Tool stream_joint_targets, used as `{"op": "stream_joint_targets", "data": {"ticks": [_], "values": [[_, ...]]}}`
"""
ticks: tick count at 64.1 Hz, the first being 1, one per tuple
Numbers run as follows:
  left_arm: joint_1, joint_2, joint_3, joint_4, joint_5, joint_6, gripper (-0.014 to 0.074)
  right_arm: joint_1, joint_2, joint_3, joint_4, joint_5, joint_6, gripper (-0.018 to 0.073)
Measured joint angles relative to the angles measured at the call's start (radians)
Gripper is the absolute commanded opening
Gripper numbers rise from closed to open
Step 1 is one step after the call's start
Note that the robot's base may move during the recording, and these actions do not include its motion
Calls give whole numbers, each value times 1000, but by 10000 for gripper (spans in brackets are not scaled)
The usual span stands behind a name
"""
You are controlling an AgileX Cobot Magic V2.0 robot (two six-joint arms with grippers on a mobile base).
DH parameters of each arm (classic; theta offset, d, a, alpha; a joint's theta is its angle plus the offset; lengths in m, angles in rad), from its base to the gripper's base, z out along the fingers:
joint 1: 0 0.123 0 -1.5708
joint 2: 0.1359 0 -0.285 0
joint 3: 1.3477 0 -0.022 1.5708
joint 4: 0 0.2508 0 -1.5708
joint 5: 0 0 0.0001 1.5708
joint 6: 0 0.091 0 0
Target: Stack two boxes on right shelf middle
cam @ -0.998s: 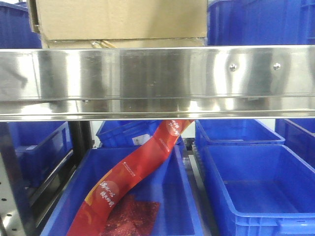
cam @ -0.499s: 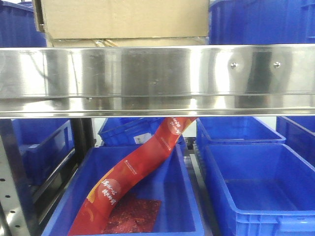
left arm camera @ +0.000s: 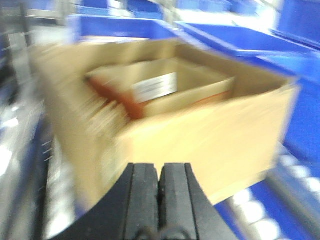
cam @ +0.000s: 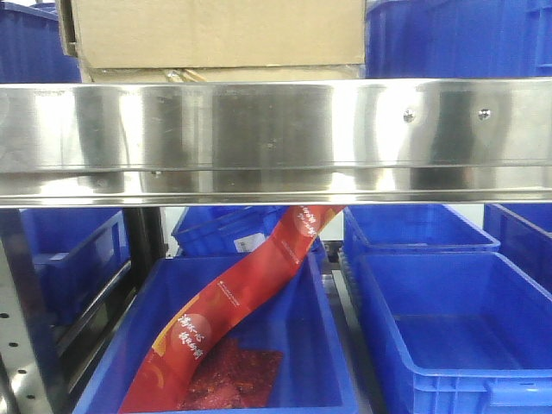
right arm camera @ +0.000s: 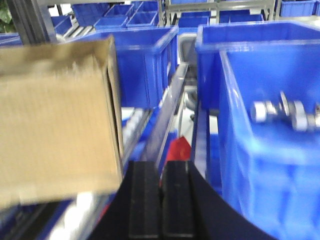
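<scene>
A brown cardboard box [cam: 216, 33] stands on the steel shelf [cam: 276, 138] in the front view. In the blurred left wrist view the open-topped box [left arm camera: 200, 135] fills the middle, a smaller box [left arm camera: 165, 90] with a white label inside it. My left gripper [left arm camera: 159, 172] is shut and empty just in front of the box's near wall. My right gripper [right arm camera: 160, 172] is shut and empty to the right of the box's side [right arm camera: 55, 120].
Blue plastic bins [cam: 457, 328] fill the level below the shelf. One bin [cam: 250, 345] holds a long red packet strip [cam: 233, 302]. A blue bin [right arm camera: 270, 140] with a metal bolt [right arm camera: 285, 110] stands close on the right of my right gripper. More bins [left arm camera: 235, 40] lie behind the box.
The front view has shifted slightly, so the box now sits a little further right in the picture. Nothing else has visibly changed.
</scene>
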Motion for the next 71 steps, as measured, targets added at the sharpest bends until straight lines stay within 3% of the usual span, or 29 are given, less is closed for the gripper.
{"op": "stream_joint_targets", "data": {"ticks": [8, 29, 47, 71], "values": [[38, -153, 179, -12, -55, 0, -90, -31, -94, 124, -2, -28, 0, -162], [40, -525, 487, -7, -75, 0, -90, -36, -449, 351, 7, -20, 0, -162], [40, -687, 511, -7, -88, 0, -90, -36, -674, 355, 11, 18, 0, -162], [40, -708, 511, -7, -94, 0, -90, -36, -707, 355, 11, 20, 0, -162]]}}
